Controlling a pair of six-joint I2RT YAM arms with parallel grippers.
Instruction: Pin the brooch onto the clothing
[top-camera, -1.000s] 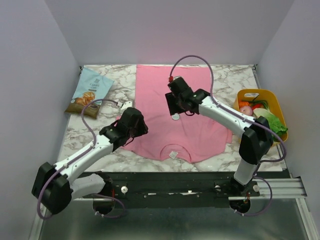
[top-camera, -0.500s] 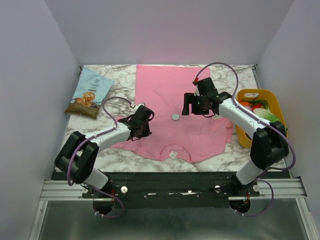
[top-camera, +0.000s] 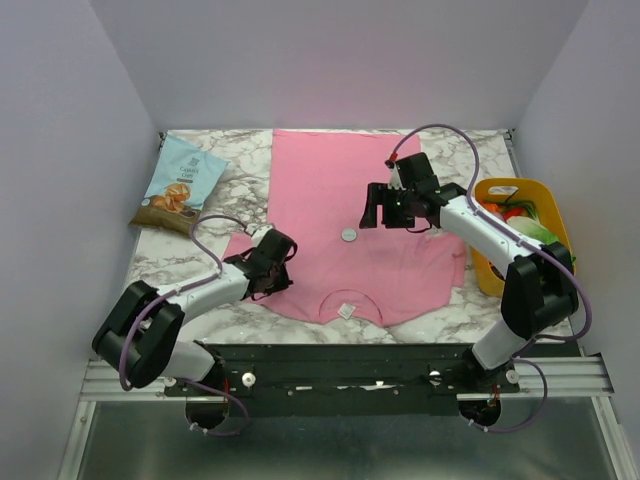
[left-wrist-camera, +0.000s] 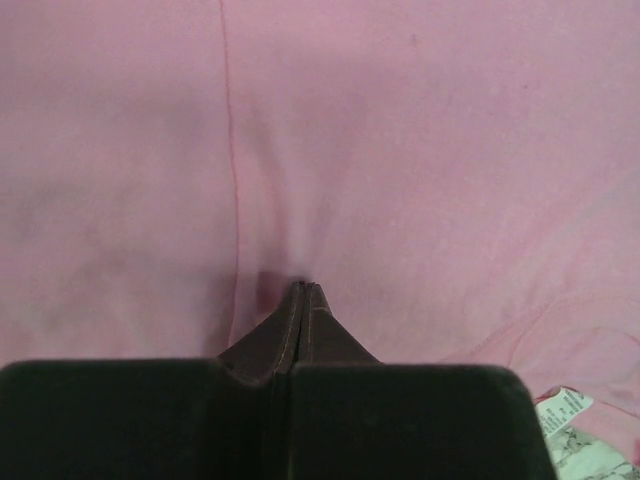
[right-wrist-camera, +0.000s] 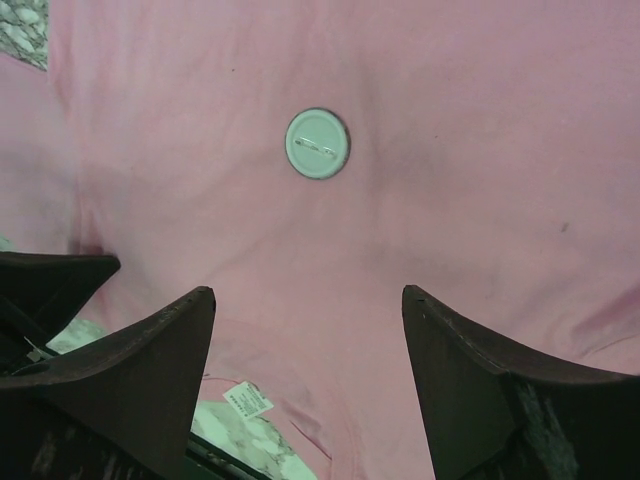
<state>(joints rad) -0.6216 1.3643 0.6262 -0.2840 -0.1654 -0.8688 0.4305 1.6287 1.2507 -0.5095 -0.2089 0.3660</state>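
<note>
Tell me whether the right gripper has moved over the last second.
Yes. The right gripper shifted right, away from the brooch and toward the yellow basket.

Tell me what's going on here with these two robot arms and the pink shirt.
Two arms are working on pinning a brooch to a pink T-shirt that is spread out flat. The brooch lies on the middle of the shirt, and neither gripper is touching it. The right gripper hovers open, with the brooch just ahead of its fingers. The left gripper is shut, its tips against the fabric near a sleeve.
</note>
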